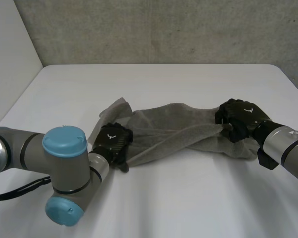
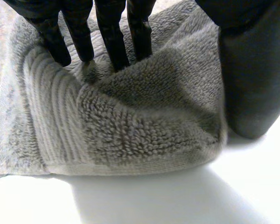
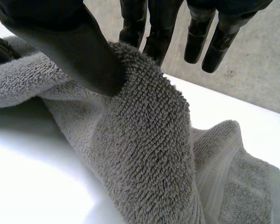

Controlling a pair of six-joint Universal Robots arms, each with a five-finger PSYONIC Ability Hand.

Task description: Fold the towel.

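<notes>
A grey terry towel (image 1: 174,129) lies bunched in a long band across the middle of the white table (image 1: 164,84). My left hand (image 1: 113,140) rests on its left end. In the left wrist view the straight fingers (image 2: 112,37) press their tips into the towel (image 2: 140,121), and the thumb (image 2: 252,84) stands beside the folded edge, on the table. My right hand (image 1: 241,116) is at the towel's right end. There the thumb (image 3: 70,42) pinches a raised fold of towel (image 3: 144,154) against two fingers behind it, lifting that fold off the table.
A grey concrete wall (image 1: 164,29) stands behind the table's far edge. Bare table surface lies in front of the towel (image 1: 188,198) and behind it. My left arm's elbow (image 1: 64,173) sits low at the near left.
</notes>
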